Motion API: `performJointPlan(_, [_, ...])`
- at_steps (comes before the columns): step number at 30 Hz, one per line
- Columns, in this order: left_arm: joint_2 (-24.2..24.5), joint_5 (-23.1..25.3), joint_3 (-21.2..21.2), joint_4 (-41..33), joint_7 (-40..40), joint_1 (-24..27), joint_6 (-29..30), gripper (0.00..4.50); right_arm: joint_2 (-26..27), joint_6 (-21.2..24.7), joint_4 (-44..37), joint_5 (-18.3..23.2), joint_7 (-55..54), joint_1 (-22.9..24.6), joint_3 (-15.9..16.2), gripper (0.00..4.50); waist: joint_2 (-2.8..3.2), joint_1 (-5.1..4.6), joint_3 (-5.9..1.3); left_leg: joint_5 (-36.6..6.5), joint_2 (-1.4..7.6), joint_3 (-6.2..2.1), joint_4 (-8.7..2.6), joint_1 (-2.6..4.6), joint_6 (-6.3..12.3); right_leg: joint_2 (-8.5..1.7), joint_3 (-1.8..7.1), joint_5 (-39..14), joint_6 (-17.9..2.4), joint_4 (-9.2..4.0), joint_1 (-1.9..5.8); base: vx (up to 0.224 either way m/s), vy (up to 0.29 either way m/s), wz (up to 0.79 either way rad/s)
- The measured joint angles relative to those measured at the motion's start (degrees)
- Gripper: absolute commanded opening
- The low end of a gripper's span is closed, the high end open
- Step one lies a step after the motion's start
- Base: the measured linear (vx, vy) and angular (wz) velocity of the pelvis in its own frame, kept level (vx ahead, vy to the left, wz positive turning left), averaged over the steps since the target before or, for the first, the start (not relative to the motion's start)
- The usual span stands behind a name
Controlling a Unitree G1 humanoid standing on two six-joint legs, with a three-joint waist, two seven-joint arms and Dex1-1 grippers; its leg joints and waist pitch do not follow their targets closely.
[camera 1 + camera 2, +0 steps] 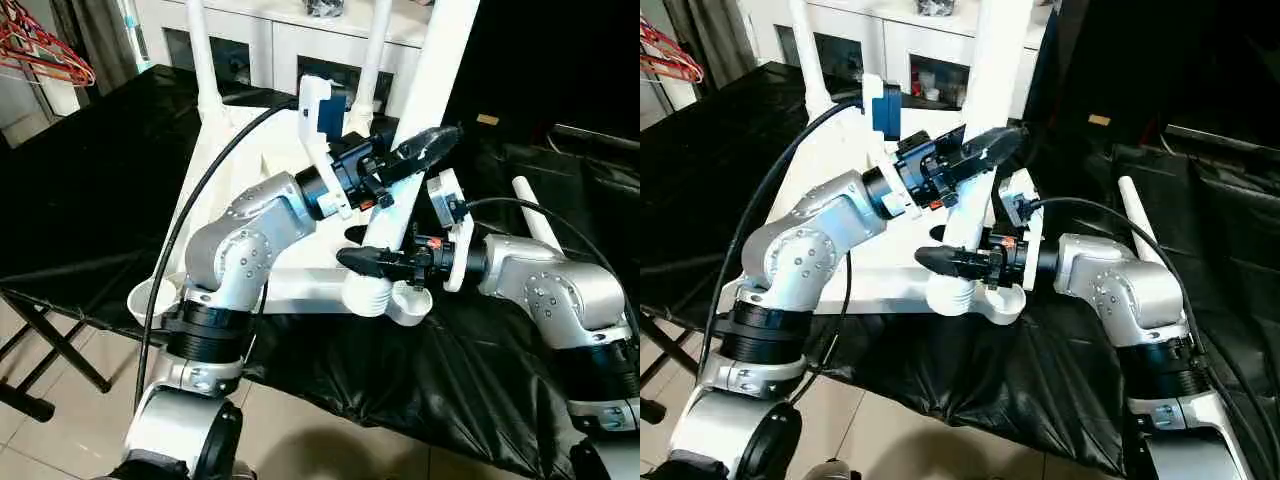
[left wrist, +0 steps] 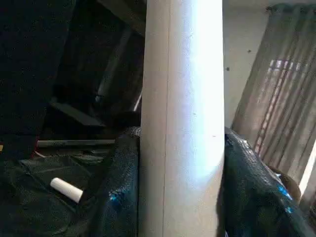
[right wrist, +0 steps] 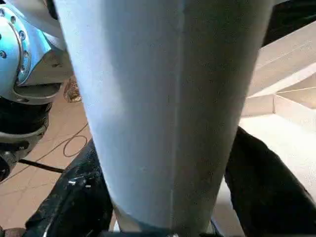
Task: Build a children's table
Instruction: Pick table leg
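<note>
The children's table top (image 1: pixel 228 185) lies upside down on a black-covered surface, with two white legs (image 1: pixel 203 60) standing in its far corners. A third white leg (image 1: pixel 425 110) stands upright, its ribbed lower end (image 1: pixel 368 297) just beside the near right corner socket (image 1: pixel 412 306). My left gripper (image 1: pixel 408 160) is shut on this leg partway up. My right gripper (image 1: pixel 385 263) straddles the same leg (image 3: pixel 168 108) low down, jaws open. Another white leg (image 1: pixel 535 210) lies loose on the cloth to the right.
A white cabinet with glass doors (image 1: pixel 270 40) stands behind the table. Red hangers (image 1: pixel 45 50) hang at the far left. Black folding stand legs (image 1: pixel 40 330) reach onto the tiled floor at the near left. Crumpled black cloth (image 1: pixel 440 380) covers the front.
</note>
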Motion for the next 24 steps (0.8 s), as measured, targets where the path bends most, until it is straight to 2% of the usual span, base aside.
performJointPlan(9, [0.42,0.02,-0.06,0.51,-0.11,0.00,-0.02,1.81,-0.09,0.52,-0.02,-0.04,0.98,-0.01,0.25,2.02,0.00,0.00,0.00,0.01,0.00,0.00,0.01,0.00,0.01,0.00,0.00,0.00,0.00,0.02,0.01,0.000,0.000,0.00])
performJointPlan(12, [0.64,0.02,-0.06,0.78,-0.12,0.00,-0.01,1.81,-0.11,0.53,-0.02,-0.13,1.12,-0.01,0.44,1.95,0.00,0.00,0.00,0.01,0.00,0.00,0.01,0.01,0.00,0.00,0.00,0.00,0.00,0.05,0.01,0.000,0.000,0.00])
performJointPlan(14, [0.69,0.01,-0.06,0.78,-0.14,0.00,-0.01,1.81,-0.11,0.53,-0.02,-0.16,1.14,-0.02,0.45,2.50,0.00,0.00,0.00,0.01,0.00,0.00,0.01,0.00,0.00,0.00,0.00,0.00,0.00,0.06,0.01,0.000,0.000,0.00])
performJointPlan(17, [0.73,0.01,-0.15,0.77,-1.01,-0.01,-0.01,1.81,-0.11,0.54,0.21,-0.20,0.66,-0.01,0.44,2.83,0.00,0.01,0.00,0.01,0.00,0.00,0.01,0.01,0.00,0.00,0.00,0.00,0.00,0.05,0.01,0.000,0.000,0.00])
performJointPlan(19, [0.86,0.01,-0.31,0.78,-1.18,-0.01,-0.02,1.81,-0.10,0.54,0.45,-0.20,0.36,-0.01,0.44,2.96,0.00,0.01,0.00,0.01,0.00,0.00,0.02,0.01,0.00,0.00,0.00,0.00,0.00,0.06,0.01,0.000,0.000,0.00])
performJointPlan(24, [0.96,0.02,-0.41,0.83,-1.25,-0.01,-0.04,1.81,-0.12,0.70,0.58,-0.19,0.26,-0.02,0.41,2.96,0.00,0.01,0.00,0.01,0.00,0.00,0.02,0.01,0.00,0.00,0.00,0.00,0.00,0.06,0.01,0.000,0.000,0.00])
